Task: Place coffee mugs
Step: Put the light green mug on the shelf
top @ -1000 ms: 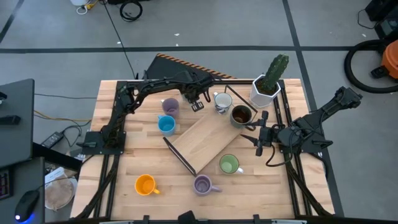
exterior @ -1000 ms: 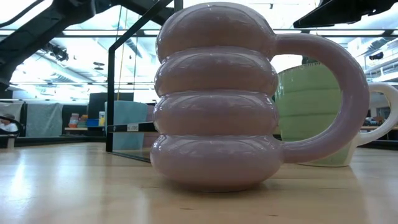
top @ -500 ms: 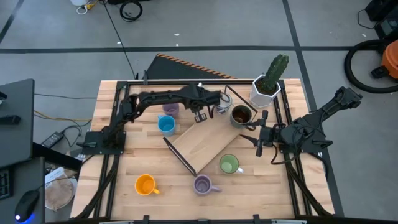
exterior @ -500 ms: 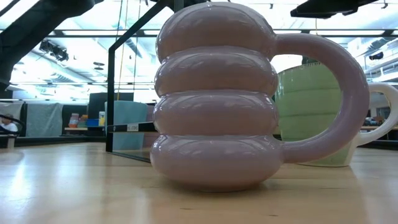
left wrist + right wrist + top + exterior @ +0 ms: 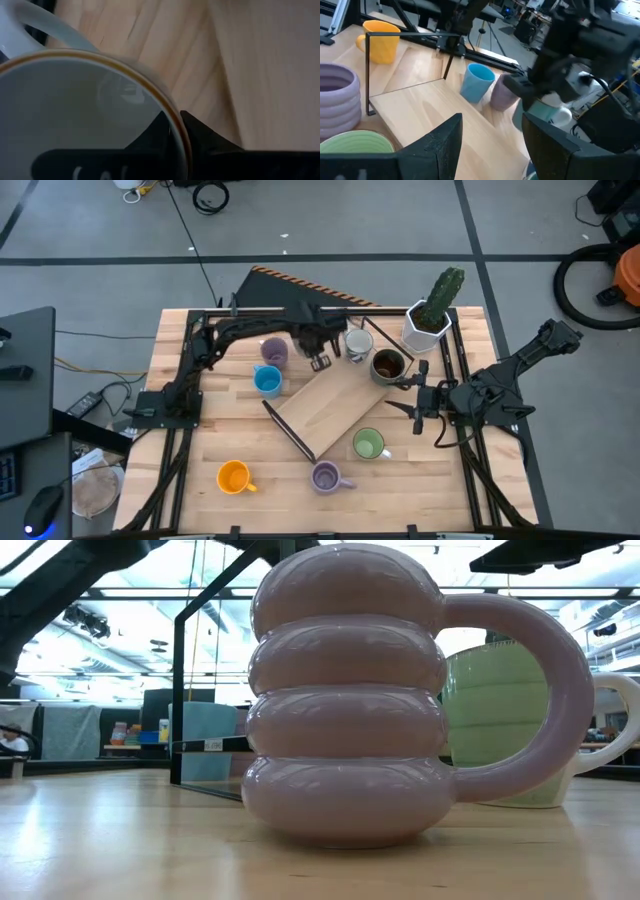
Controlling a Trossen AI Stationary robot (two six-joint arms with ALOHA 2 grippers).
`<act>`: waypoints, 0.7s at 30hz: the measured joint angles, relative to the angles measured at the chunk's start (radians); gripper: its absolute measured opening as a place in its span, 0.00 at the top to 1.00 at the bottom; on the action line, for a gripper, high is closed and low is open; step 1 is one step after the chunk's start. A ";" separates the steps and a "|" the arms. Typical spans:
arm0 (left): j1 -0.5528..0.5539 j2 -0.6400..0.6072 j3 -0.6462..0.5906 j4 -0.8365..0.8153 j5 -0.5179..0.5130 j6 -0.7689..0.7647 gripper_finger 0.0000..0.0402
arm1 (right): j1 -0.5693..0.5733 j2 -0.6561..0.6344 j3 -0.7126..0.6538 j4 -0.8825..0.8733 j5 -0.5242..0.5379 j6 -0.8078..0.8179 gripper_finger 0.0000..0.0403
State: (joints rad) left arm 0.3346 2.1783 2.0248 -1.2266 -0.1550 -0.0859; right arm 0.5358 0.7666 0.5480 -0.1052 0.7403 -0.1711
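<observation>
The left claw (image 5: 322, 352) is seen at upper centre of the high view, closed on the rim of the white mug (image 5: 357, 343), one finger (image 5: 160, 131) inside it. The right claw (image 5: 412, 402) is held open at right, empty. The remaining mugs are spread over the surface (image 5: 190, 450); the ribbed lilac mug (image 5: 345, 700) fills the low view.

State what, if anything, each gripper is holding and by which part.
The left gripper pinches the white mug by its rim, one finger inside. The right gripper is open, holding nothing.
</observation>
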 joint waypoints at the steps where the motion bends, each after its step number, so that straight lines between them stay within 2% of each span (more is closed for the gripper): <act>1: 0.020 0.002 -0.001 0.010 0.029 0.000 0.92 | 0.000 0.000 0.000 -0.001 0.001 0.000 0.48; 7: 0.097 0.004 -0.002 -0.013 0.053 -0.029 0.92 | 0.000 -0.001 0.000 -0.004 -0.001 -0.005 0.48; 9: 0.112 0.005 -0.002 -0.031 0.090 -0.038 0.91 | 0.000 -0.001 0.000 -0.004 0.000 -0.009 0.48; 21: 0.098 0.044 -0.004 0.009 0.126 -0.034 0.90 | 0.000 -0.001 0.000 -0.024 -0.001 -0.007 0.48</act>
State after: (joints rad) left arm 0.4329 2.2227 2.0212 -1.2181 -0.0290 -0.1202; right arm 0.5354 0.7658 0.5477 -0.1290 0.7395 -0.1783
